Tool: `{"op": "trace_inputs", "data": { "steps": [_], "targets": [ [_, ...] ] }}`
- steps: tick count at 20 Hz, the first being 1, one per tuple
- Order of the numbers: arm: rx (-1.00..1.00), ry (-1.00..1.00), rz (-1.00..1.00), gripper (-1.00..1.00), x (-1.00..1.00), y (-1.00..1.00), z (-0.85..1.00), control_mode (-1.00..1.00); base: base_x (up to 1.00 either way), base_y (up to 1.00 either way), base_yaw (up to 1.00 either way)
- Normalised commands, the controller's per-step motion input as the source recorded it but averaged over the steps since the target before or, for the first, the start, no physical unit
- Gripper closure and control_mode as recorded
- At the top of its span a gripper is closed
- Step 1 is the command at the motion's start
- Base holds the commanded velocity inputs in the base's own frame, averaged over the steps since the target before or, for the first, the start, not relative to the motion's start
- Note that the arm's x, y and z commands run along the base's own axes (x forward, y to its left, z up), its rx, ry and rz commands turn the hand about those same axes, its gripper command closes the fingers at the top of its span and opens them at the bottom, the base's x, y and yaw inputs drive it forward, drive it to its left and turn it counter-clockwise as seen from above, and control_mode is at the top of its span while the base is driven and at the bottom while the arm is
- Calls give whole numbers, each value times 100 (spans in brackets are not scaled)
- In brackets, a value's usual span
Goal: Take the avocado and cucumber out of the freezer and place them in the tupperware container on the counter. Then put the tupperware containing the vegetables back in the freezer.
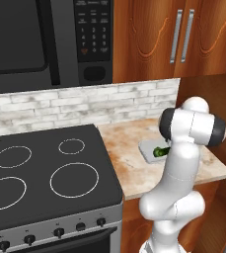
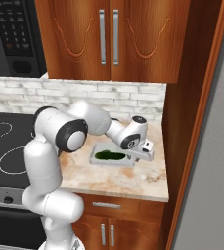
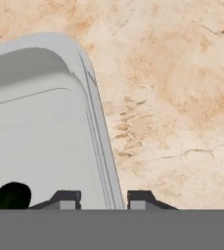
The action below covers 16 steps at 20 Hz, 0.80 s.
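Hand view: we look straight down at the shallow, pale grey rectangular tupperware container [image 3: 40, 127], resting on the beige-pink marbled stone counter [image 3: 172, 97]. The two-finger gripper [image 3: 103, 200] straddles the container's right rim, one dark fingertip [image 3: 67, 199] inside the tray and the other [image 3: 140, 199] outside over the stone, spread apart and not pinching the wall. A dark green rounded end of the short, glossy cucumber [image 3: 10, 195] shows on the tray floor near the inner fingertip.

From the right base view, we see the cucumber [image 2: 109, 156] lying flat inside the container [image 2: 98, 152], which sits on the counter [image 2: 113, 178] near the brick backsplash, with the gripper [image 2: 142, 155] at its far right end. From the left base view, the container [image 1: 148, 147] and cucumber [image 1: 160, 152] show partly behind the white arm, beside the black stove top [image 1: 45, 173].
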Motion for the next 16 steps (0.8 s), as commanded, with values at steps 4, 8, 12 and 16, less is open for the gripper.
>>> {"op": "trace_inputs", "data": {
  "steps": [4,8,12,16],
  "targets": [
    [0,-8,-3,100,-51,15,7,-100,0,0,0],
    [0,-9,-9,100,-55,5,38,-100,0,0,0],
    [2,-9,-13,100,-51,5,77,-100,0,0,0],
    [6,-6,-12,100,-46,18,100,-100,0,0,0]
  ]
}}
